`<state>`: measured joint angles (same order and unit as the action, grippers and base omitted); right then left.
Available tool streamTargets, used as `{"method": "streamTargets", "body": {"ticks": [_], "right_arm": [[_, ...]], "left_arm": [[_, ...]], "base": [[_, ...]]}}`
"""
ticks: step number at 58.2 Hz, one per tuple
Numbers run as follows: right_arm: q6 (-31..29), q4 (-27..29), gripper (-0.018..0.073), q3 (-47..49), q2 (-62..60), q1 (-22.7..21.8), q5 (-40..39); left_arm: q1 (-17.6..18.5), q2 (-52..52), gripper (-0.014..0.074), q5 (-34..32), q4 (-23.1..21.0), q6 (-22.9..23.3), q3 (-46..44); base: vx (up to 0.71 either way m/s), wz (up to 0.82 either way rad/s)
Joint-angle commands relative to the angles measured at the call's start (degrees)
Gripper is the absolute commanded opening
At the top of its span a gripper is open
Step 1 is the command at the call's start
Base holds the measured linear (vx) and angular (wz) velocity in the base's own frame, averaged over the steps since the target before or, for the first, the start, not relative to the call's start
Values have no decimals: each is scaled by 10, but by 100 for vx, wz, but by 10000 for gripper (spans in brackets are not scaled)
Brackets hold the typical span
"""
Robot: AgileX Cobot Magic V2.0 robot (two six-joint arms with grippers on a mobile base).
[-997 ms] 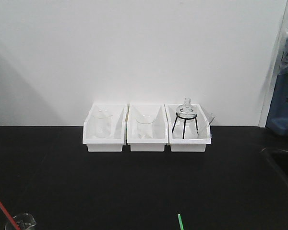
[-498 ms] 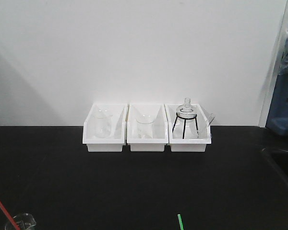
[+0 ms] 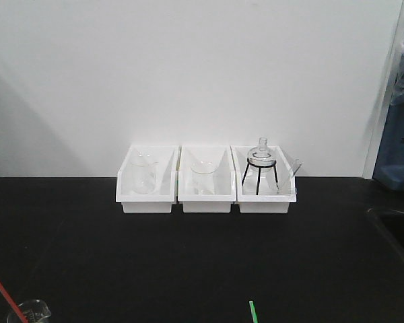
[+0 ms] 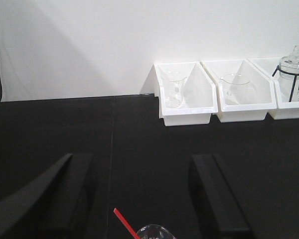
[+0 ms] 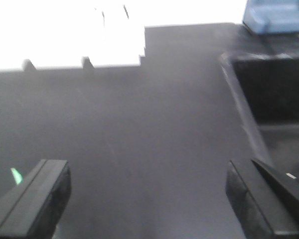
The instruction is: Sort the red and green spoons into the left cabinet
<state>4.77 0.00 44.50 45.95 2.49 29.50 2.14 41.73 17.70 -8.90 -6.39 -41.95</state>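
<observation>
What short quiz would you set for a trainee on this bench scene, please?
1. True or false: the slim red plastic spoon lies inside one of the three white plastic bins.
2. Which bin holds the black wire tripod stand? A: the left one. B: the middle one. C: the right one.
3. Fill in the gap: the left gripper and the right gripper both have their jaws ____.

Key:
1. False. It shows at the near edge of the front view, well away from the bins.
2. C.
3. Open.
</observation>
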Motion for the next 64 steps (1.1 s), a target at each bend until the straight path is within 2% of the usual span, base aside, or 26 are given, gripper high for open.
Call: {"method": "streamTargets", "body": {"ticks": [1, 4, 9, 13, 23, 27, 30, 36, 45, 55, 64], "right_arm": [[-9, 38, 716, 23, -1, 2, -66], [-30, 59, 704, 23, -1, 2, -66], [-99, 105, 677, 26, 11, 2, -61], [-178, 171, 647, 37, 32, 2, -46], [-417, 364, 584, 104, 131, 2, 27], [-479, 416, 573, 133, 177, 2, 58], [-508, 431, 573, 154, 212, 2, 78], [-542, 437, 573, 189, 278, 2, 106], [-545, 436, 573, 209, 356, 11, 103], [-555, 415, 573, 209, 428, 71, 76], [-516, 408, 573, 209, 471, 110, 31]], "left_arm": [[1, 0, 561, -47, -8, 1, -22], [1, 0, 562, -44, -8, 1, -22], [1, 0, 562, -35, -9, 2, -22], [1, 0, 562, -28, -9, 2, -22], [1, 0, 562, -15, -8, 2, -22], [1, 0, 562, -8, -7, 1, -22], [1, 0, 562, -4, -2, 1, -22], [1, 0, 562, 8, 1, 1, -22], [1, 0, 562, 26, 1, 1, -22], [1, 0, 562, 36, 1, 1, -22], [1, 0, 562, 43, 1, 1, -22]], "base": [[0, 0], [0, 0], [0, 0], [0, 0], [0, 0], [0, 0], [0, 0], [0, 0], [0, 0], [0, 0], [0, 0]]}}
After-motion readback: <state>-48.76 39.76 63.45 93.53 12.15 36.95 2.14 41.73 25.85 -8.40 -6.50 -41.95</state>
